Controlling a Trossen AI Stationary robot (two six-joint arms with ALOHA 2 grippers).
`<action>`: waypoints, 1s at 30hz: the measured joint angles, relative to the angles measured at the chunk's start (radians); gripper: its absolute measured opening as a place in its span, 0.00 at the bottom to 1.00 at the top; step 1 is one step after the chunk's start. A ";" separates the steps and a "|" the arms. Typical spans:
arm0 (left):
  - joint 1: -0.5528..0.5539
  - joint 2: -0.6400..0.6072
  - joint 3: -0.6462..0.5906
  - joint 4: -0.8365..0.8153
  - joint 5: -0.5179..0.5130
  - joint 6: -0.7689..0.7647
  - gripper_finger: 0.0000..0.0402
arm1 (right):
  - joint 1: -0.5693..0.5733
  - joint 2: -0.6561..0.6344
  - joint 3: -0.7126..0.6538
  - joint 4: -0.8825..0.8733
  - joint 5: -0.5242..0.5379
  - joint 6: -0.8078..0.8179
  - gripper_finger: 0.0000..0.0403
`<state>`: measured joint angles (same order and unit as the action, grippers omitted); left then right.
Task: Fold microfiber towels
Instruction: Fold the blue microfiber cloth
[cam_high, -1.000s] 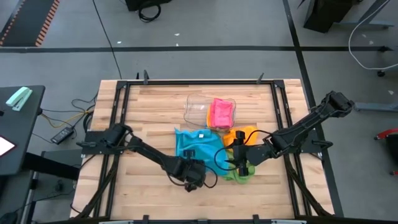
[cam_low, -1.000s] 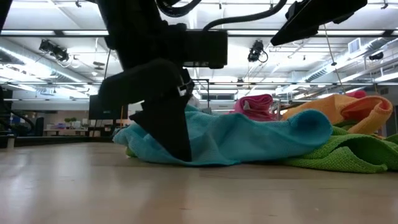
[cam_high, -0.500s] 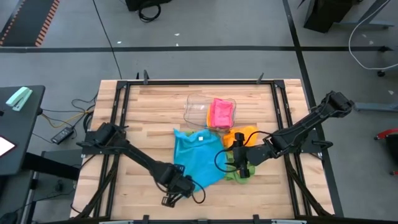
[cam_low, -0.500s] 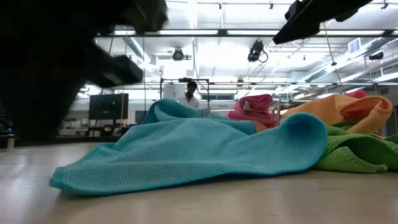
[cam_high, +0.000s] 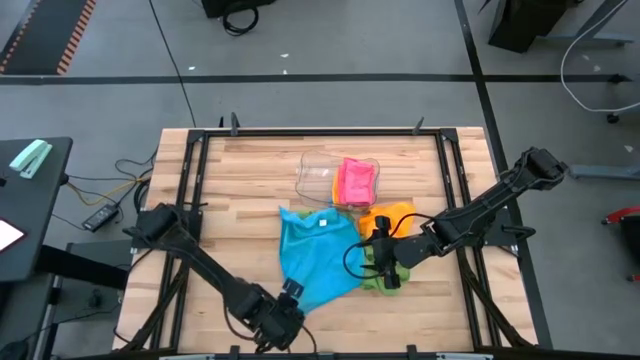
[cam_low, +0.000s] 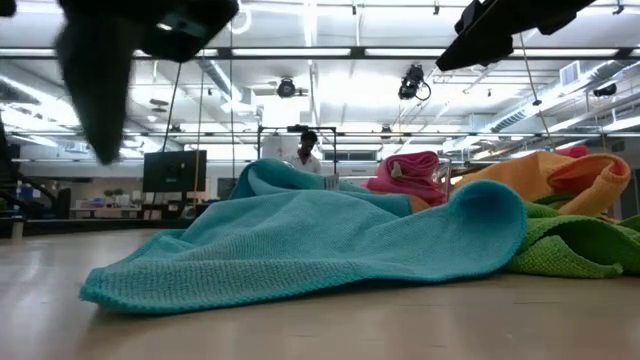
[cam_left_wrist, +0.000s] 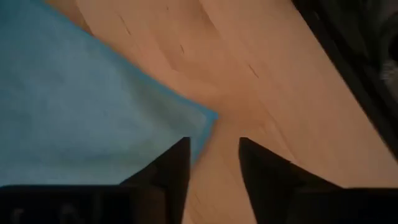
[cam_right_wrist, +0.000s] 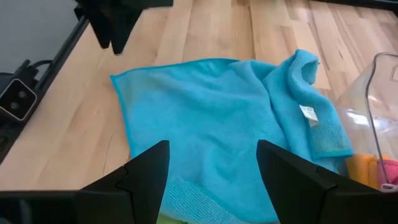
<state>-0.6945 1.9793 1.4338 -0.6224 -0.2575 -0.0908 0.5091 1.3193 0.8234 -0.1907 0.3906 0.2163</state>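
A blue towel (cam_high: 315, 255) lies spread on the wooden table, one corner (cam_left_wrist: 208, 118) pointing at the near left. My left gripper (cam_left_wrist: 214, 146) hangs open just above and beyond that corner, near the table's front edge (cam_high: 285, 305), touching nothing. It shows raised at the upper left of the low view (cam_low: 100, 80). My right gripper (cam_right_wrist: 214, 152) hovers open over the blue towel's right side, above the green towel (cam_high: 385, 280) and the orange towel (cam_high: 385, 218). A pink towel (cam_high: 357, 182) lies in the clear tray (cam_high: 318, 175).
The clear tray stands at the table's far middle. The orange towel (cam_low: 540, 170) and green towel (cam_low: 580, 250) are heaped at the blue towel's right. Bare wood (cam_high: 220, 180) lies to the left. Black frame rails (cam_high: 190, 200) run along the table's sides.
My left gripper has dragged the blue towel's near corner toward the table's near left, spreading the towel out flat. It has then let go, risen and gone on toward the near edge. The towel's far part has stayed by the tray.
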 joint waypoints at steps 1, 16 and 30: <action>-0.004 0.010 -0.001 -0.002 -0.018 0.008 0.42 | 0.000 0.000 0.000 -0.001 0.000 0.004 0.62; 0.003 0.123 0.001 0.112 -0.040 0.062 0.38 | 0.000 0.000 0.000 0.016 0.000 0.019 0.62; 0.008 0.113 -0.002 0.104 -0.046 -0.165 0.04 | 0.086 0.218 0.000 0.152 0.000 -0.060 0.62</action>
<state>-0.6863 2.0922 1.4315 -0.5186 -0.3032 -0.2555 0.5948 1.5369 0.8235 -0.0385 0.3909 0.1568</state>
